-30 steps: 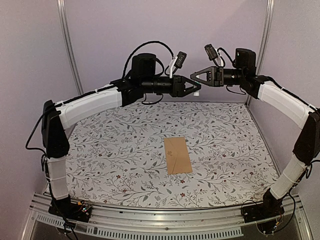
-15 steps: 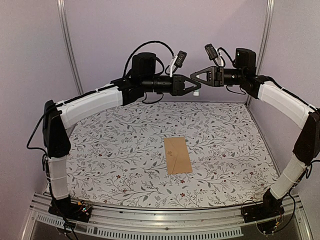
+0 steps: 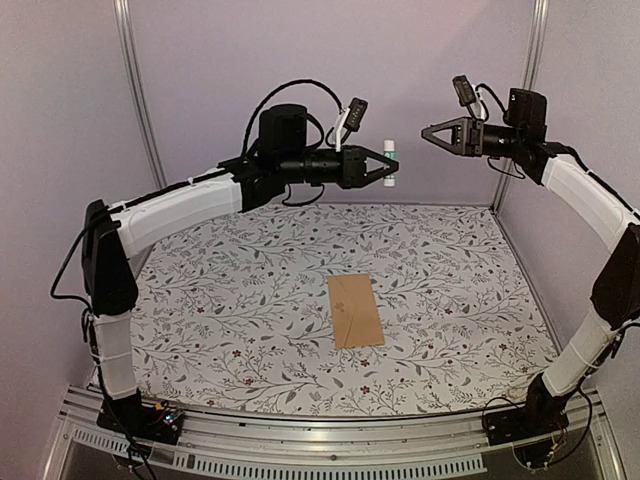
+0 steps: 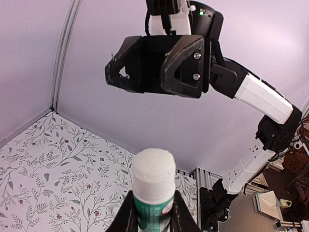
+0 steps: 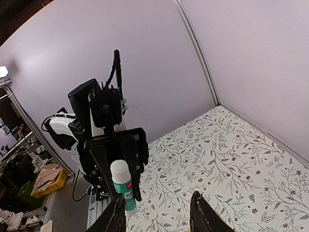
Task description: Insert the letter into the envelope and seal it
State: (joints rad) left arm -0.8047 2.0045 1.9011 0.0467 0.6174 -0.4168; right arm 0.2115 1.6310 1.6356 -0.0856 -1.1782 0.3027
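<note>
The envelope [image 3: 355, 311] lies flat near the middle of the tabletop [image 3: 220, 300], long side running near to far, well below both claws and untouched. The left claw [image 3: 384, 167] is closed on a glue stick [image 4: 153, 181], white cap outward, green label below; the printing on the label is too small to read. The right claw [image 3: 428, 132] faces that cap across a gap, fingers spread, holding nothing. The tabletop carries a floral print of grey leaves and small red blossoms. Pale lilac walls [image 3: 420, 60] and aluminium posts [image 3: 135, 90] enclose it; an aluminium rail [image 3: 330, 435] runs along the near edge
</note>
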